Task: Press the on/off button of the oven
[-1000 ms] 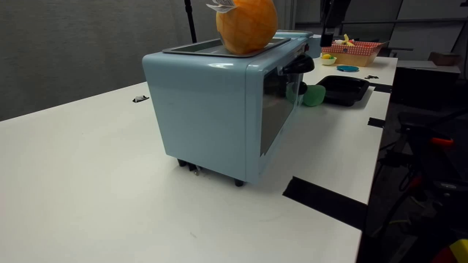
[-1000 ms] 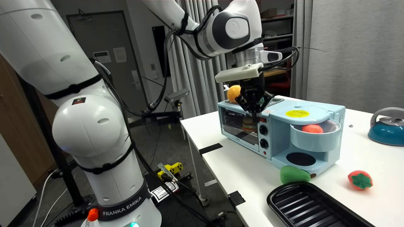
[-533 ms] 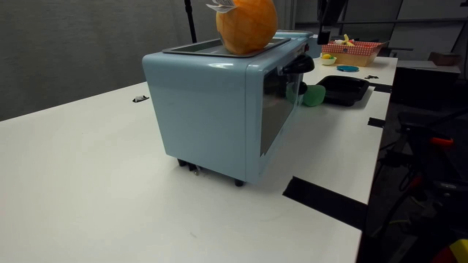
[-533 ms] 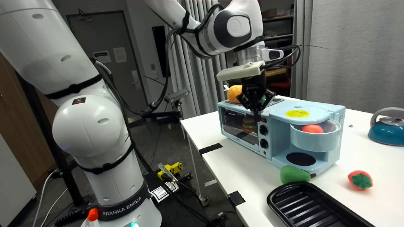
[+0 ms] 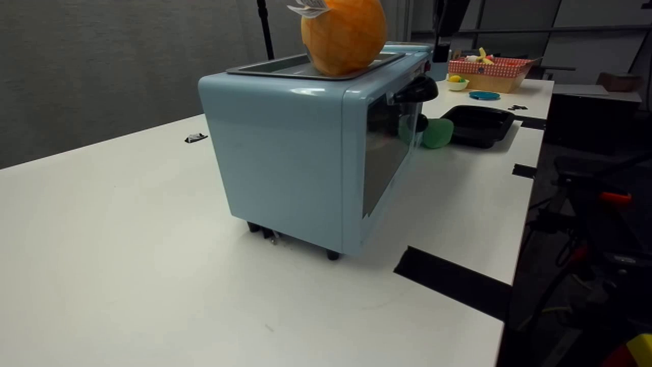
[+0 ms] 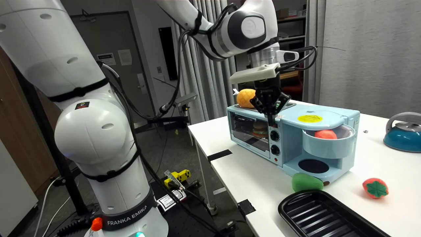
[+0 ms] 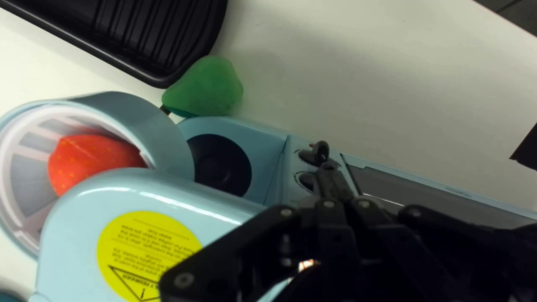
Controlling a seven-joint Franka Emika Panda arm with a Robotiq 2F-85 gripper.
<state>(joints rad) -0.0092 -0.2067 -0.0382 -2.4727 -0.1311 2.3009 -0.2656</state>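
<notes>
The light blue oven (image 6: 289, 144) stands on the white table; it also shows in an exterior view (image 5: 275, 148). Two black knobs (image 6: 275, 135) sit on its front panel. A red button sits above them, beside the top of the glass door. It shows in an exterior view (image 5: 427, 66) and is mostly hidden behind the fingertips in the opposite view. My gripper (image 6: 272, 123) points down, shut and empty, just in front of the panel at the red button's height. In the wrist view the gripper (image 7: 328, 167) has its fingers together and hides the button. Contact cannot be told.
An orange toy fruit (image 5: 344, 38) lies on the oven's top tray. A pot with a red toy (image 6: 325, 134) sits in the oven's right bay. A green toy pear (image 6: 307, 182), black pan (image 6: 325, 210), strawberry (image 6: 375, 188) and blue kettle (image 6: 404, 133) are on the table.
My gripper has moved towards the oven's front panel, closer to the red button, and its fingertips now cover most of it in an exterior view. The fingers stay shut. The oven has not moved.
</notes>
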